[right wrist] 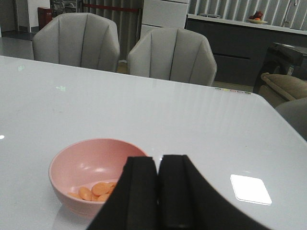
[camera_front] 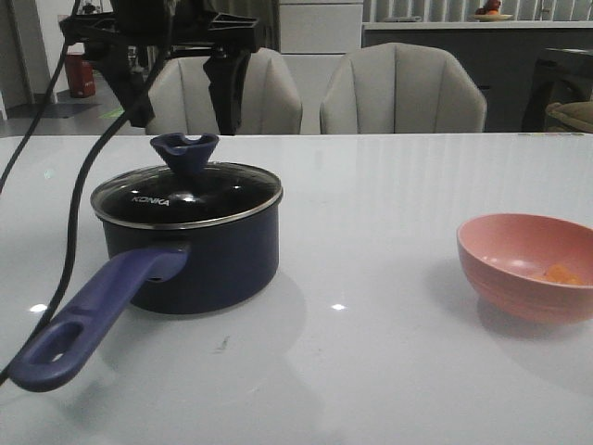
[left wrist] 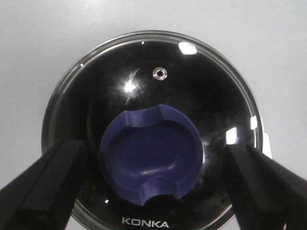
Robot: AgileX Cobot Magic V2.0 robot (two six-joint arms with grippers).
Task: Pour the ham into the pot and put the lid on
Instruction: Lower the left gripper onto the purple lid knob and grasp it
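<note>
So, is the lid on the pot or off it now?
On. The lid sits flat on the pot, its steel rim resting on the pot's edge.

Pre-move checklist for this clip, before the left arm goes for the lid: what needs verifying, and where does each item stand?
1. Lid seated on pot: ok.
2. Left pincer open, fingers either side of the knob, not touching: ok.
3. Pincer centred over knob: ok.
4. Ham in the pink bowl, not poured: ok.
5. Right pincer shut, empty, near the bowl: ok.
6. Pot interior empty: cannot tell.
</note>
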